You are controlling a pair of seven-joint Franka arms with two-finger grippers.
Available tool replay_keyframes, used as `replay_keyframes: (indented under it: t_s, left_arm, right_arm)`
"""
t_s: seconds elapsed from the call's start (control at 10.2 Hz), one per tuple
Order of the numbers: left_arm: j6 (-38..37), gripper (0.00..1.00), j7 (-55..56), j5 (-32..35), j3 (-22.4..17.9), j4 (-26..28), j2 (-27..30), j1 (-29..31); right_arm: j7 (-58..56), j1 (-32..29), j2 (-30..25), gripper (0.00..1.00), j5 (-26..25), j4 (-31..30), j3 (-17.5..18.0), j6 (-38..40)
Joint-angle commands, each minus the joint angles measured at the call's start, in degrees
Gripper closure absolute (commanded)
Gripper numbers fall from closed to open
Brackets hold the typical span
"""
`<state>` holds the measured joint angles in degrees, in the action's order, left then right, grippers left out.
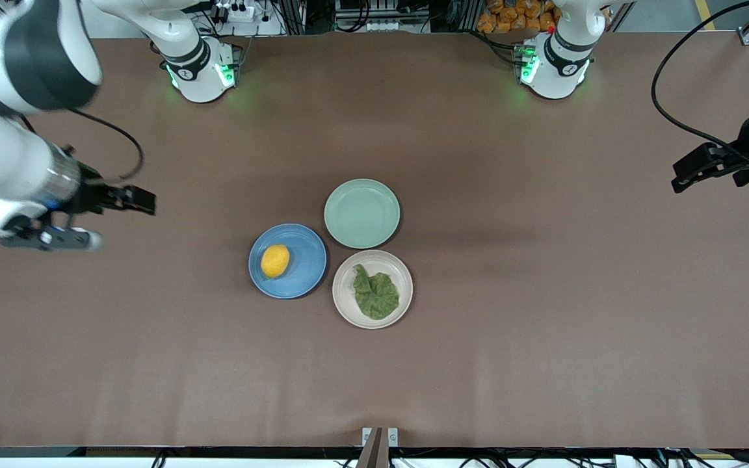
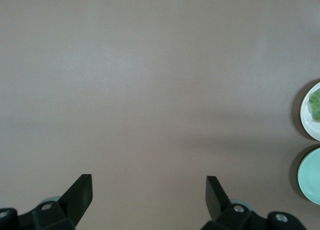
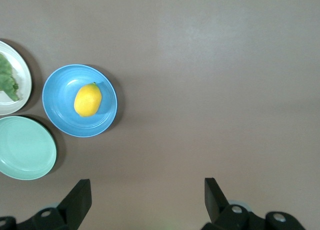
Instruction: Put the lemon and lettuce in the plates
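The yellow lemon (image 1: pixel 275 260) lies in the blue plate (image 1: pixel 305 279) near the table's middle; both show in the right wrist view, lemon (image 3: pixel 88 99) in plate (image 3: pixel 59 84). The crinkled green lettuce (image 1: pixel 375 296) lies in the beige plate (image 1: pixel 342 299), beside the blue one toward the left arm's end; a part shows in the left wrist view (image 2: pixel 315 103) and in the right wrist view (image 3: pixel 7 79). My right gripper (image 1: pixel 144 200) is open and empty over bare table at the right arm's end. My left gripper (image 1: pixel 681 174) is open and empty over the left arm's end.
A pale green empty plate (image 1: pixel 361 213) sits next to both plates, farther from the front camera. A black cable (image 1: pixel 660 97) loops over the table near the left arm. The brown table (image 1: pixel 543 325) spreads wide around the plates.
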<state>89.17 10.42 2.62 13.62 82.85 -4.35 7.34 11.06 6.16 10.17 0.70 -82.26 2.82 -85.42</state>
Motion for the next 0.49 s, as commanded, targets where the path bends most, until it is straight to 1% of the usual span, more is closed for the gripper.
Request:
replay_keyframes:
  t_s: [0.0, 0.1, 0.29, 0.39]
  left_arm:
    - [-0.32, 0.00, -0.23, -1.04, -0.08, 1.26, 1.89, -1.17]
    - [-0.40, 0.00, 0.21, -0.60, -0.43, 1.26, 1.89, -2.58]
    - [-0.40, 0.00, 0.39, -0.25, -0.96, 1.17, 1.89, -3.21]
    - [-0.40, 0.00, 0.48, -0.16, -3.05, 1.09, 1.97, -5.30]
  right_arm:
    - [0.02, -0.27, -1.91, 0.00, -1.32, 1.28, 0.44, -0.45]
    - [-0.07, -1.14, -1.21, 0.00, -1.67, 4.45, 0.52, -0.36]
    - [-0.16, -1.24, -1.20, 0.00, -1.76, 4.22, 0.52, -0.19]
    - [-0.60, -0.98, -1.20, 0.00, -1.84, 4.13, 0.61, 1.38]
